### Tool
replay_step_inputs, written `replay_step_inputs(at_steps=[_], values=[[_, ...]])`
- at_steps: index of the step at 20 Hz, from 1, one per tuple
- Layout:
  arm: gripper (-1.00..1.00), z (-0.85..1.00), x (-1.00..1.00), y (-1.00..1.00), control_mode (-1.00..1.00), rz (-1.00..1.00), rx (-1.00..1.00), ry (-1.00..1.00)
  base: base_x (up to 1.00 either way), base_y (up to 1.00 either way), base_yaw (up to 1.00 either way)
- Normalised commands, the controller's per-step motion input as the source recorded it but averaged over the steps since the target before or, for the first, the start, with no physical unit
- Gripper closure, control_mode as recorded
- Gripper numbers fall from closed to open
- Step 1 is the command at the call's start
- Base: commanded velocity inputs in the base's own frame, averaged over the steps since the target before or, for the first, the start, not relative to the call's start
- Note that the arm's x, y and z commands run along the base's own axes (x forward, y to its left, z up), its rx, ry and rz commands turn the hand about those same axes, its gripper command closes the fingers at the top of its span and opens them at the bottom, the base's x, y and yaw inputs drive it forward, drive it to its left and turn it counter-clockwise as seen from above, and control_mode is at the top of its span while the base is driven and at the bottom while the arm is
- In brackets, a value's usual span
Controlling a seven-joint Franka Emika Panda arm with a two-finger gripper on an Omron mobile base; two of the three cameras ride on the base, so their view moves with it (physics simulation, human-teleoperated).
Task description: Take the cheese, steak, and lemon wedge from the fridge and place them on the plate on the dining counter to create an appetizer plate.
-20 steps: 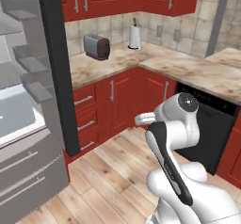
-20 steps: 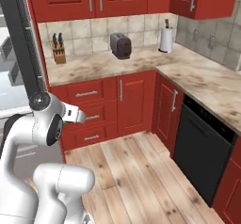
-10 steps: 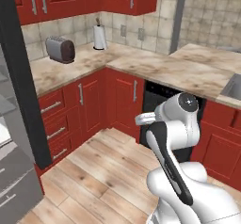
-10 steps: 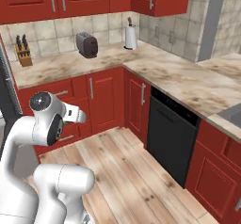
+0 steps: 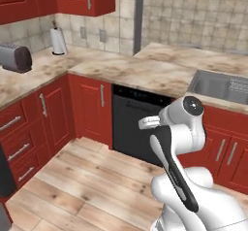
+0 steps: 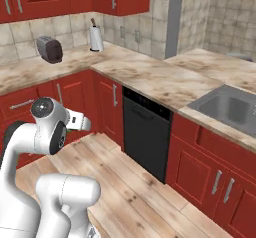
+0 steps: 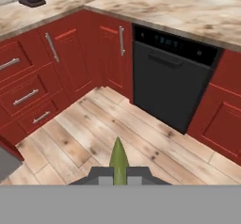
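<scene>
In the hand view my gripper [image 7: 118, 172] is shut on the lemon wedge [image 7: 118, 158], a thin yellow-green sliver standing up between the two fingertips [image 7: 101, 173]. It hangs above the wooden floor, facing a black dishwasher. The dining counter [image 5: 145, 72] with its inset steel sink [image 5: 218, 84] runs across the right half of the left base view; in the right base view the dining counter [image 6: 165, 82] and sink [image 6: 227, 107] lie to the right. The fridge's dark door edge [image 5: 5, 176] sits at the far left. Cheese, steak and plate are out of view.
A black dishwasher [image 7: 172, 79] stands under the counter between red cabinets [image 7: 70, 53]. On the wall-side counter stand a toaster [image 6: 49, 49] and a paper-towel roll [image 6: 95, 38]. Wooden floor [image 5: 82, 176] lies open ahead of the base.
The whole picture has swept sideways as the base turned away from the fridge: the fridge has slid off to the left and the sink counter has come in. The arm's pose looks unchanged.
</scene>
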Motion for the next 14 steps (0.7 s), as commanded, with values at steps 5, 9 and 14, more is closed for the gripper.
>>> replay_step_inputs(at_steps=[5,9,14], values=[[1.00,0.00,0.00,0.00,1.00,0.00,0.00,0.00,-0.81,-1.00,-0.37],[1.00,0.00,0.00,0.00,1.00,0.00,0.00,0.00,-0.69,-1.00,-0.37],[1.00,0.00,0.00,0.00,1.00,0.00,0.00,0.00,-0.65,-1.00,-0.36]])
